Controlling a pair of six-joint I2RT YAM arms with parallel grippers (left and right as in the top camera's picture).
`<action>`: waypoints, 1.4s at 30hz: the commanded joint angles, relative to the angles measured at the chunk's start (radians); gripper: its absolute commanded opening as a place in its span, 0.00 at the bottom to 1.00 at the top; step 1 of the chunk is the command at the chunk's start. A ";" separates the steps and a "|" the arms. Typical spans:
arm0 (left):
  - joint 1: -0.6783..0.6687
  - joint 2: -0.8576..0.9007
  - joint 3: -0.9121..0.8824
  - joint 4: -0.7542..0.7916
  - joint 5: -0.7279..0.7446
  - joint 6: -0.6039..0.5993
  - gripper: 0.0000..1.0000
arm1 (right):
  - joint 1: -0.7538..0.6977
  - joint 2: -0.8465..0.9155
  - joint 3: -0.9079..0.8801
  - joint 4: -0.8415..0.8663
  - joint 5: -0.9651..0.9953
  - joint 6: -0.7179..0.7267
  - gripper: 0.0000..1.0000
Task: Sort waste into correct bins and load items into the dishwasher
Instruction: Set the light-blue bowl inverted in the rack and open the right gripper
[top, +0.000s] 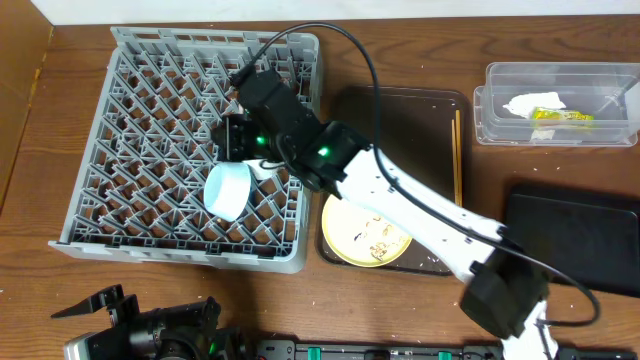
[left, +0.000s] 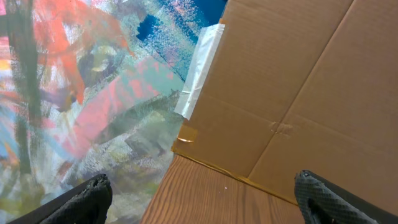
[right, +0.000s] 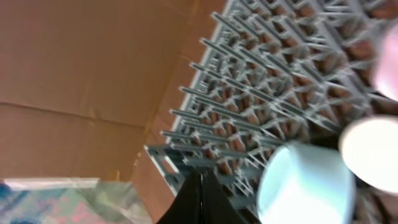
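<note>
The grey dish rack (top: 150, 130) stands at the left. A light blue bowl (top: 228, 190) lies on its side in it, also in the right wrist view (right: 305, 183), next to a small white cup (right: 373, 152) and a pinkish bowl (right: 393, 62). My right gripper (top: 230, 137) hovers over the rack, fingers shut and empty (right: 200, 193). The yellow plate (top: 365, 238) with crumbs lies on the dark brown tray (top: 400, 110), with the chopsticks (top: 458, 150) beside it. The clear tub (top: 500, 75) holds the napkin (top: 530, 102) and the wrapper (top: 562, 116). My left gripper (left: 202, 199) is open and empty.
The flat black bin (top: 575, 235) lies at the right, below the clear tub. The left arm (top: 150, 330) rests at the table's front left edge. Cardboard (left: 298, 81) stands along the table's left side.
</note>
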 joint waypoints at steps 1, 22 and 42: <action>0.002 -0.005 0.018 0.004 -0.051 0.006 0.95 | -0.001 0.100 -0.001 0.069 -0.126 0.045 0.01; 0.002 -0.005 0.018 0.004 -0.052 0.006 0.95 | 0.059 0.187 -0.001 -0.158 0.028 0.075 0.01; 0.002 -0.005 0.018 0.004 -0.051 0.006 0.95 | 0.019 -0.116 -0.001 -0.327 0.212 -0.136 0.34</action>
